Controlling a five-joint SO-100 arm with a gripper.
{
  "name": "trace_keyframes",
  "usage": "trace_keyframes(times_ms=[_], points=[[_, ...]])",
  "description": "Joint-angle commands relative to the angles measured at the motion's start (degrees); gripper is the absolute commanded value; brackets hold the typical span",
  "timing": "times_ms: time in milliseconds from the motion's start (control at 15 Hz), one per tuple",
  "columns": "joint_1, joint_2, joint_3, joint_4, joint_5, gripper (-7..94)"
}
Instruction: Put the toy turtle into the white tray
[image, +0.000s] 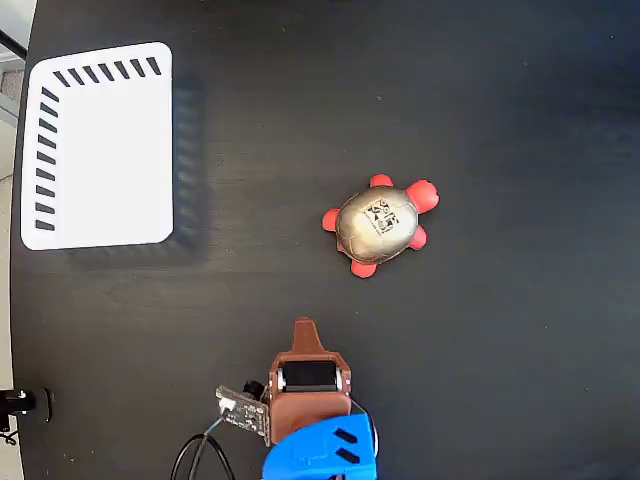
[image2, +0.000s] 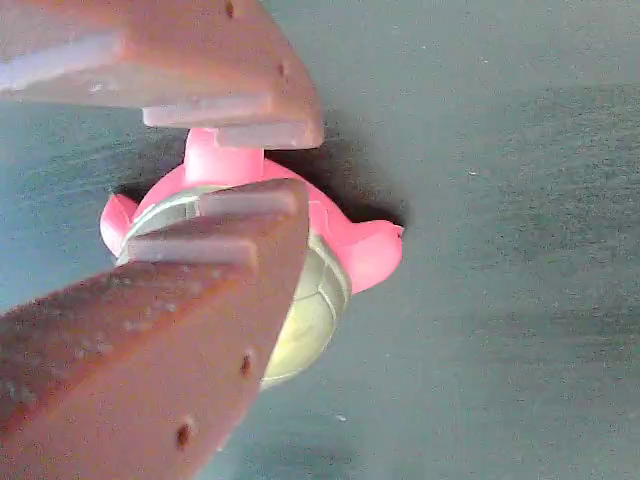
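**Setting: bench-style robot test setup**

Plain black tabletop, matte, bare apart from staged items. Robot arm with 3D-printed brown and blue parts, exposed circuit board and loose black cables at its base. Room type beyond the tabletop: cannot tell; only a pale strip shows at left.

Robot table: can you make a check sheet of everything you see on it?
Surface: black table, matte, mostly bare.
Job's things: toy turtle, gold shell, red legs, right of centre in the fixed view; white tray at far left, nothing in it.
Clutter: nothing seen.
Gripper: gripper low centre, apart from the turtle; in the wrist view the fingers show a narrow gap, open or shut unclear.
Cables: black cables beside the arm base.
Surroundings: pale floor strip along the left edge.
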Motion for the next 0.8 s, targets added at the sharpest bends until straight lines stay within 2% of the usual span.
trace_keyframes(times_ms=[0,533,733], points=[[-0.8,0.3,-0.4,0.7,0.1,0],[-1.7,-0.7,-0.4,-0.1,1.0,0],[0.2,-13.4,-7.6,-6.0,-5.4,0]])
